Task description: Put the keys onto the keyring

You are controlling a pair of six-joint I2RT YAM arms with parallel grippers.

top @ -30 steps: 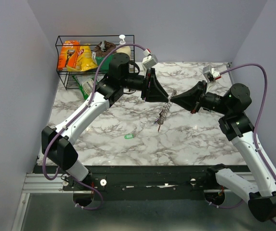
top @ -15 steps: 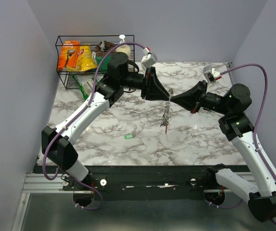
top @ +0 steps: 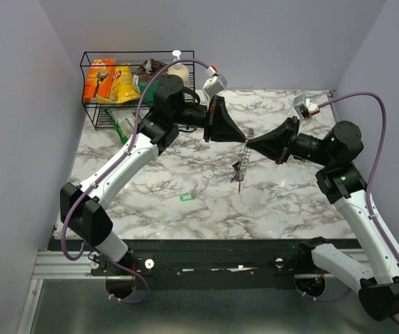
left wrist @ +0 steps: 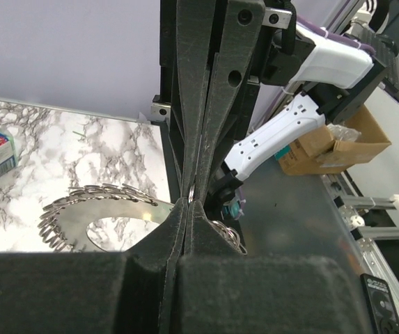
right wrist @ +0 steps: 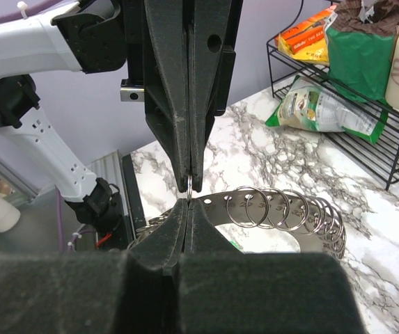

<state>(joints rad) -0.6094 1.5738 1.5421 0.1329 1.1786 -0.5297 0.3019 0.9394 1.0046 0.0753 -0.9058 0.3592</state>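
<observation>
Left claw meets right claw tip-to-tip (keyring dangling below), both closed.

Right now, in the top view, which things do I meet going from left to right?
orange packet → yellow packet → green key on the table → keyring
</observation>
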